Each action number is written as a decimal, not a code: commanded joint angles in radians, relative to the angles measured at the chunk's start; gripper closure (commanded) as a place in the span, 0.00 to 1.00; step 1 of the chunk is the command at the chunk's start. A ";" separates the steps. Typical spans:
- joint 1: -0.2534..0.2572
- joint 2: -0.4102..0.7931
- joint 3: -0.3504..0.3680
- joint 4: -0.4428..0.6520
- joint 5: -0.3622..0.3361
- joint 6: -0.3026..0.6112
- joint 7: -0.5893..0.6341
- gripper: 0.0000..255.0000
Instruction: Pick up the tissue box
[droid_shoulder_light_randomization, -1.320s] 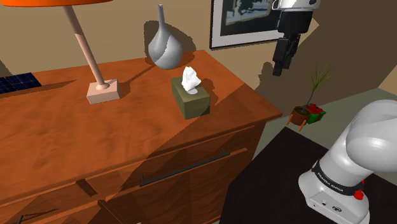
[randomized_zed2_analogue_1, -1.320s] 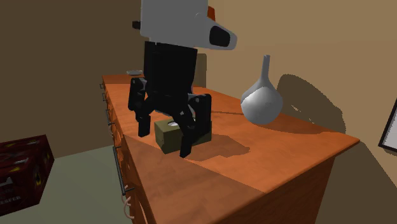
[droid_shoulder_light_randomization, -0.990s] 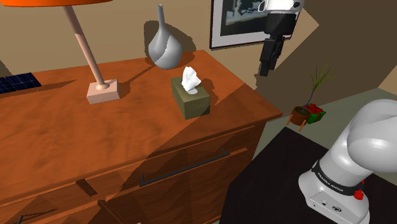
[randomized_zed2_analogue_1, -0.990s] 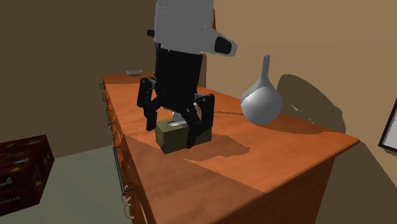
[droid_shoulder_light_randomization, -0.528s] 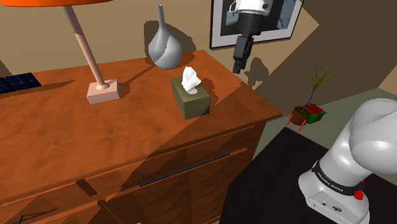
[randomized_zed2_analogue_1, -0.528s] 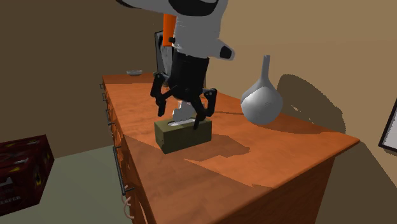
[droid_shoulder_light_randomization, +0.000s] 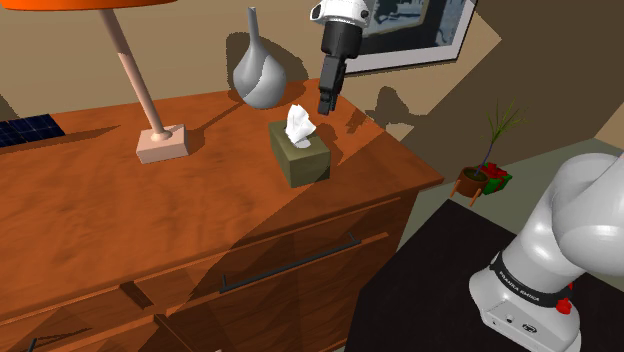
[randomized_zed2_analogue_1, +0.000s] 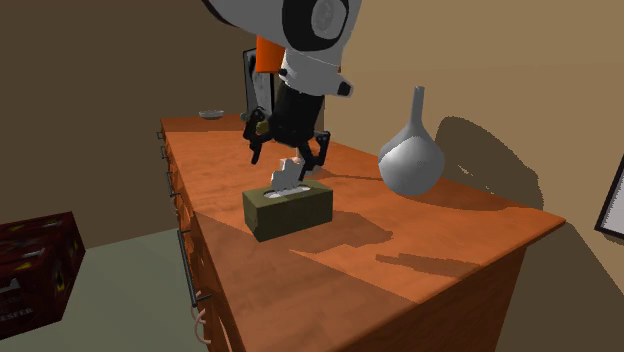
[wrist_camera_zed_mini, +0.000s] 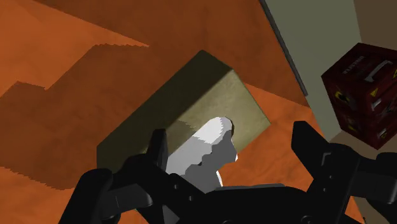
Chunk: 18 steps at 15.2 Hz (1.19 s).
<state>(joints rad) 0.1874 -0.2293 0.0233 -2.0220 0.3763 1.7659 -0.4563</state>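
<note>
An olive-green tissue box (droid_shoulder_light_randomization: 300, 155) with a white tissue sticking out of its top stands on the brown wooden dresser (droid_shoulder_light_randomization: 120, 220), near the front edge. In the second exterior view the box (randomized_zed2_analogue_1: 288, 208) lies just below my black gripper (randomized_zed2_analogue_1: 288, 155), which hangs open above the tissue. In the shoulder view the gripper (droid_shoulder_light_randomization: 326, 104) is a little above and to the right of the box. The wrist view looks down on the box (wrist_camera_zed_mini: 184, 118), its tissue (wrist_camera_zed_mini: 205, 151) between my spread fingers (wrist_camera_zed_mini: 158, 147), which touch nothing.
A grey long-necked vase (droid_shoulder_light_randomization: 259, 72) stands behind the box. A lamp with a wooden base (droid_shoulder_light_randomization: 162, 143) and orange shade is at the shoulder view's left. A framed picture (droid_shoulder_light_randomization: 410, 30) hangs on the wall. A potted plant (droid_shoulder_light_randomization: 490, 165) and a dark red crate (randomized_zed2_analogue_1: 35, 268) stand on the floor.
The arm has swung from beyond the dresser's right end toward the shoulder view's left, bringing the open gripper over the tissue box. The box has not moved.
</note>
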 joint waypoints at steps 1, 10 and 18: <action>0.018 0.063 0.006 0.068 0.031 0.004 -0.034 0.00; 0.027 0.095 0.014 0.005 0.054 0.096 -0.085 0.00; 0.028 0.098 0.015 0.009 0.054 0.096 -0.082 1.00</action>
<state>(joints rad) 0.2164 -0.1340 0.0401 -2.0113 0.4333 1.8608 -0.5379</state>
